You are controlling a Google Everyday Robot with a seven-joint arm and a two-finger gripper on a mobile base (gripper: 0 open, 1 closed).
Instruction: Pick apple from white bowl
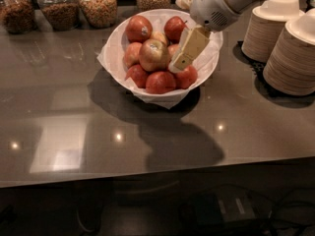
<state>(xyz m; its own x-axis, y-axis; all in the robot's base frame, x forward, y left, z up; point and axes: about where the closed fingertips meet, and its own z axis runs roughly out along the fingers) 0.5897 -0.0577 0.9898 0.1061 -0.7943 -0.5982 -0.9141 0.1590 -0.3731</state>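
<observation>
Right, the dark tabletop [74, 132] fills most of my view, with stacks of tan paper bowls [293, 58] at its right side and a row of glass jars [97, 4] along the back. The white bowl [115, 38] sits toward the rear middle, lined with crumpled paper that spills over its rim and heaped with fruit. The arm [221, 4] reaches in from the upper right, over the bowl's right side. Its end effector [176, 67] slants down and to the left, its tip above the fruit on that side. From here it reads as one pale slab, so I cannot tell whether it is set wide or narrow; I see nothing held in it. The apple [153, 54], the biggest one, pale with a red blush and a sticker on top, rides the middle of the pile, ringed by smaller red apples [160, 82]. It lies just left of the tip in my view; whether they touch I cannot tell. I judge the coming move turns on that: a short shift left to straddle the apple without nudging its red neighbours.
</observation>
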